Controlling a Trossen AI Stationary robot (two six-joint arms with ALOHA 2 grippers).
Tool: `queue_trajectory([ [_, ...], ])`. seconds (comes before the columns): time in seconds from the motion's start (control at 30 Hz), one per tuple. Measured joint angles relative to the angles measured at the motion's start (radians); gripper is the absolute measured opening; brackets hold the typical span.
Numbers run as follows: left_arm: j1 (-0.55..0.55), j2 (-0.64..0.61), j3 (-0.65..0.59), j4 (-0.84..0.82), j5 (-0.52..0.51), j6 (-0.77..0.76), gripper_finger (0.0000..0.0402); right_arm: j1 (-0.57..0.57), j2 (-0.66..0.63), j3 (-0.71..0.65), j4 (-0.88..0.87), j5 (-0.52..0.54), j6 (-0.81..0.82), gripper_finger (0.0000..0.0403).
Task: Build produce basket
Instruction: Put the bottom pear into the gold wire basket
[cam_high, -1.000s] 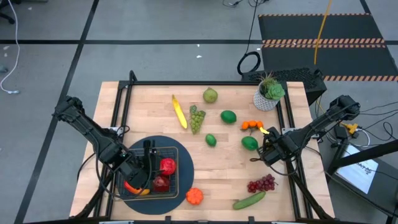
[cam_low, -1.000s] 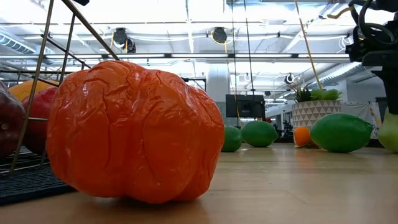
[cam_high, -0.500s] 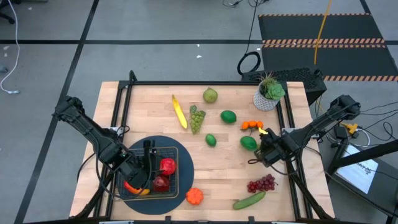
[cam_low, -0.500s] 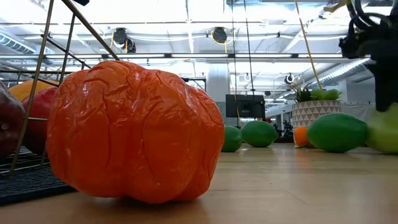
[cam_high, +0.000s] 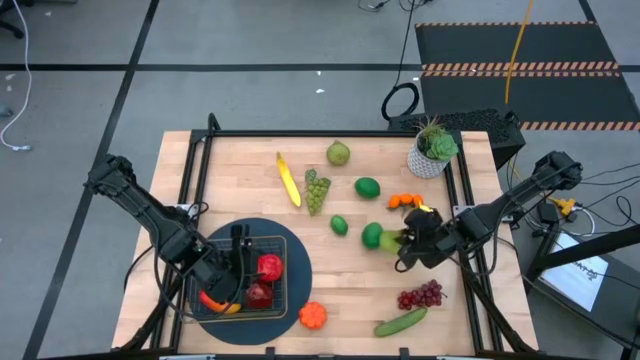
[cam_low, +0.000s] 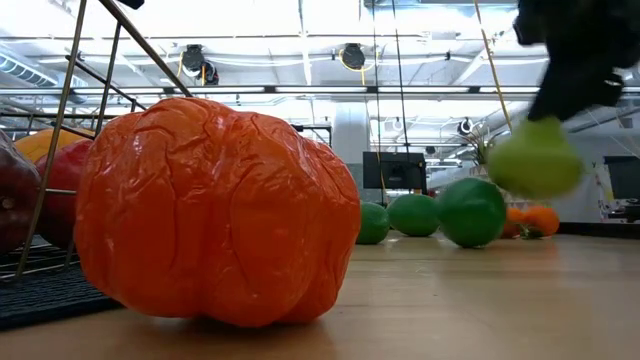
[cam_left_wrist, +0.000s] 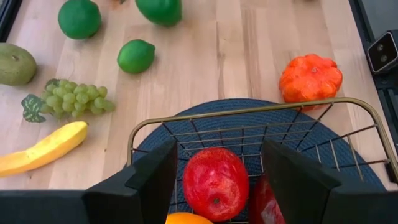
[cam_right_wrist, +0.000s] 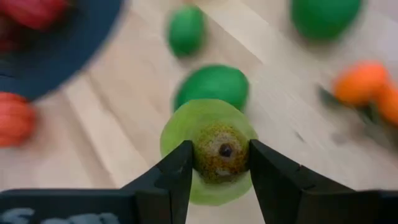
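A pale wooden table (cam_high: 250, 190) is seen from above, ringed by grey floor. The right gripper (cam_high: 402, 243) is closed on a light green pear (cam_right_wrist: 208, 149), lifted clear of the wood right of centre. The left gripper (cam_left_wrist: 216, 180) hangs partly open, empty, over the basket (cam_high: 281, 283), where red apples (cam_left_wrist: 215, 182) lie. The carry step is judged underway; next, the pear must be borne across to the basket and released.
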Motion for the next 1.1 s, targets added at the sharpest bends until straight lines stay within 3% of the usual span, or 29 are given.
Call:
queue_trajectory([
  [0.6, 0.026, 0.000, 0.000, 0.131, -0.003, 0.110, 0.0232, -0.030, -0.002, 0.000, 0.676, 0.016, -0.654, 0.0139],
  [0.87, 0.026, 0.000, 0.000, 0.130, -0.004, 0.110, 0.0232, -0.030, 0.014, 0.001, 0.851, 0.015, -0.820, 0.0139],
  [1.1, 0.026, 0.000, 0.000, 0.130, -0.005, 0.109, 0.0232, -0.030, 0.036, 0.001, 0.893, 0.015, -0.899, 0.0139],
])
